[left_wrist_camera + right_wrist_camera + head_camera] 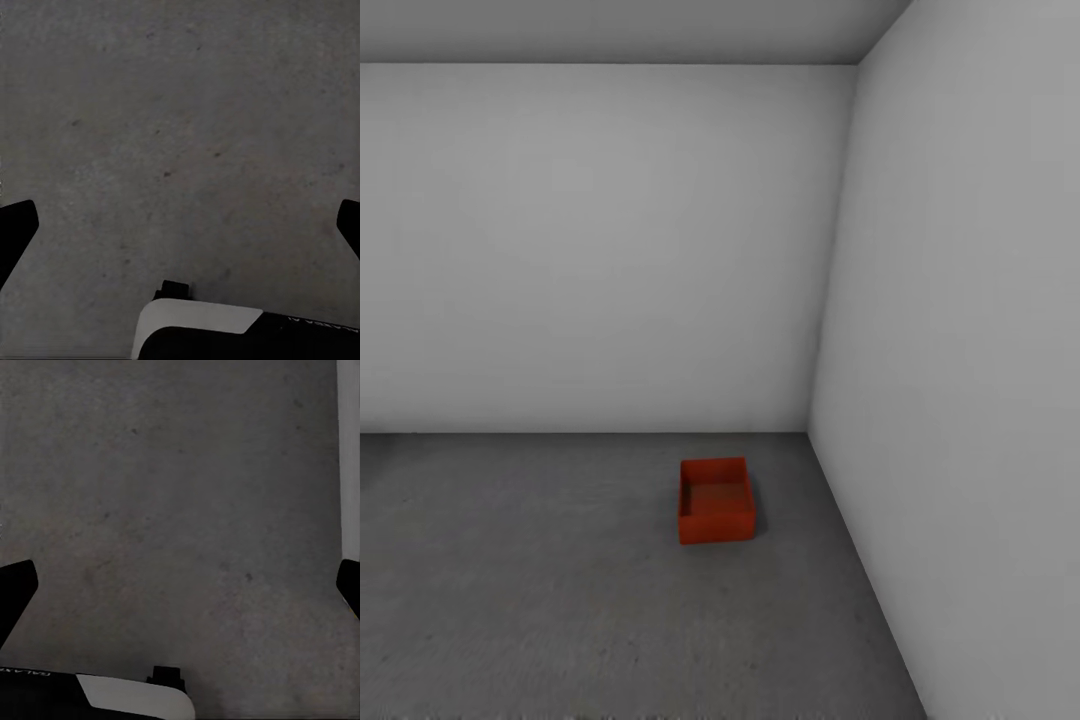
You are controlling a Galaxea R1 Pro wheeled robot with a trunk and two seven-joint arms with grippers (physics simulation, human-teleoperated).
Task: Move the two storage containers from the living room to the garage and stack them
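Note:
One red-orange storage container (715, 500) sits upright on the dark grey concrete floor (560, 600) of the garage, close to the corner where the back wall meets the right wall. It is open-topped and nothing is inside it. My left gripper (180, 225) hangs over bare concrete, its dark fingertips (16, 225) spread wide with nothing between them. My right gripper (180, 585) is likewise open over concrete, fingertips (15, 585) far apart and holding nothing.
Plain pale grey walls close the room at the back (590, 250) and on the right (960, 350). A pale strip of wall (349, 457) shows at one edge of the right wrist view. White and black parts of the robot's base (202, 330) lie below the grippers.

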